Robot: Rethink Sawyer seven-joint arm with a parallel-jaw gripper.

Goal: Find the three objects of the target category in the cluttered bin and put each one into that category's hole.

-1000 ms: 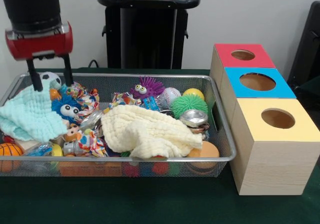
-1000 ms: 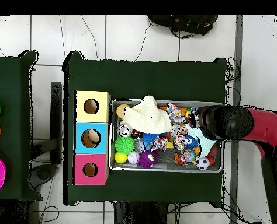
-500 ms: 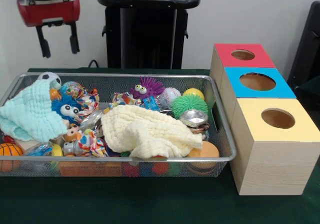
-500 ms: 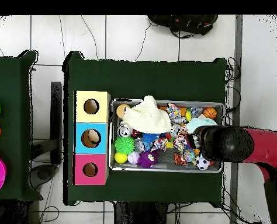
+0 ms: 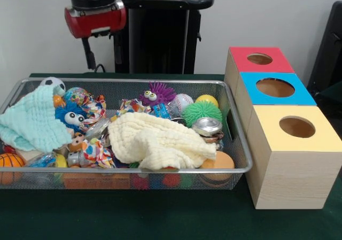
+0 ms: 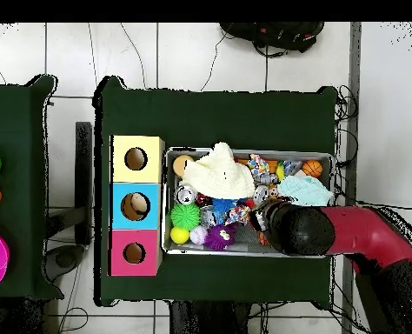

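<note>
Wire-mesh bin (image 5: 235, 144) holds crinkled cloths, spiky balls; hand (image 5: 101, 53) above, fingers apart, empty.

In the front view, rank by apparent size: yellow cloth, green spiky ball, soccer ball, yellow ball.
1. yellow cloth
2. green spiky ball
3. soccer ball and yellow ball: alike, both partly hidden, so unranked.

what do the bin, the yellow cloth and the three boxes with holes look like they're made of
The bin looks like silver wire mesh: the toys show through its walls under a smooth metal rim. The yellow cloth seems soft crinkled cotton, muslin-like, going by its puckered, draped surface. The boxes look like pale wood, with grain on the sides and matte painted tops in red, blue and yellow.
</note>
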